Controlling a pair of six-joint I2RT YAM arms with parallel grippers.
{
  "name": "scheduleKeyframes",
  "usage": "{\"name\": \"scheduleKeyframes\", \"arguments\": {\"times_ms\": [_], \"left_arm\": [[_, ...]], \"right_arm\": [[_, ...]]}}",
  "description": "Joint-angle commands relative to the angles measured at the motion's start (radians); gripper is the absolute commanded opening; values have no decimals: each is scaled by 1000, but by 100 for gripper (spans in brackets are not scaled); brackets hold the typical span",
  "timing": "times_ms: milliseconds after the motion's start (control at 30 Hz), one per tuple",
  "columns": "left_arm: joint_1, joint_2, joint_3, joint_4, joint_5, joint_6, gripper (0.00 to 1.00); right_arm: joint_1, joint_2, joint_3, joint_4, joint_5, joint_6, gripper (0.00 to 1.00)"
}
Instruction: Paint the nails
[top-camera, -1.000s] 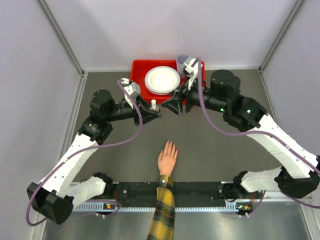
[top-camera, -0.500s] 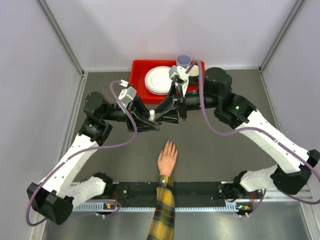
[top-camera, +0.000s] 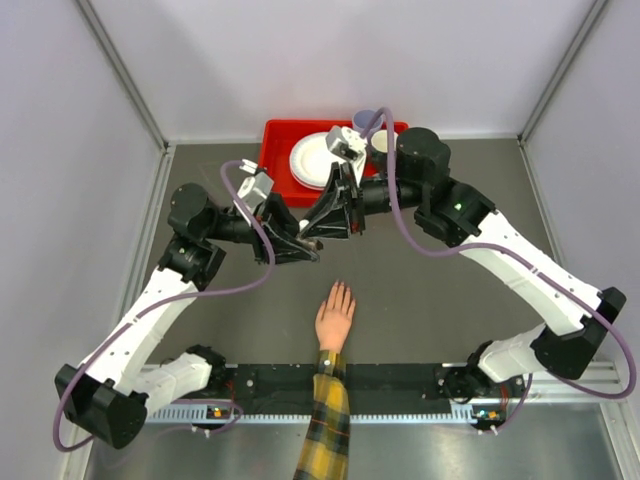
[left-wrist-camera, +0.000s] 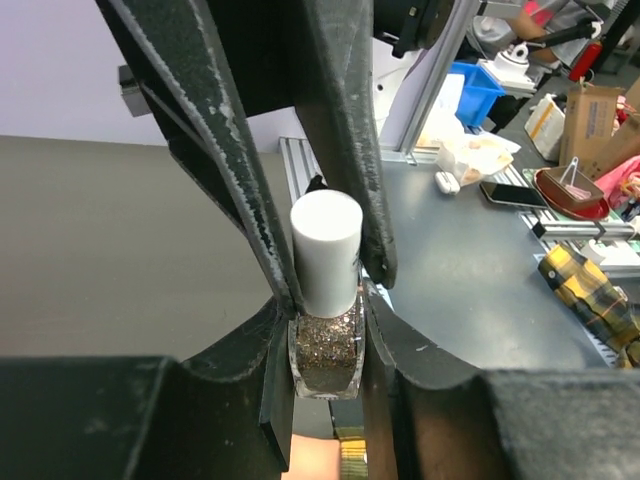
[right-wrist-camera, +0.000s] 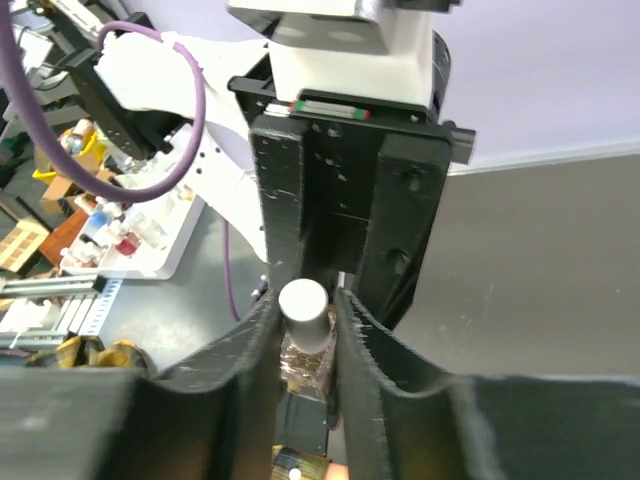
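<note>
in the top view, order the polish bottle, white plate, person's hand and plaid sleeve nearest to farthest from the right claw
1. polish bottle, between the fingers of the right claw
2. white plate, behind it on the red tray
3. person's hand, toward the arm bases
4. plaid sleeve, at the near edge

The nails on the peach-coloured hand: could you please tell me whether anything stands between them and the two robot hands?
Nothing visible does: only bare table separates the nails from the left hand, shut on the glitter bottle, and the right hand, shut on its white cap.
</note>
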Motion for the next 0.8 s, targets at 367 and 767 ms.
{"name": "scheduleKeyframes", "arguments": {"times_ms": [367, 767], "left_arm": [[-3, -68, 77, -253, -1024, 250, 0], [-3, -6, 81, -208, -780, 215, 0]], "right_arm": [[285, -100, -74, -20, 1258, -132, 0], [276, -40, 127, -229, 1202, -29, 50]]}}
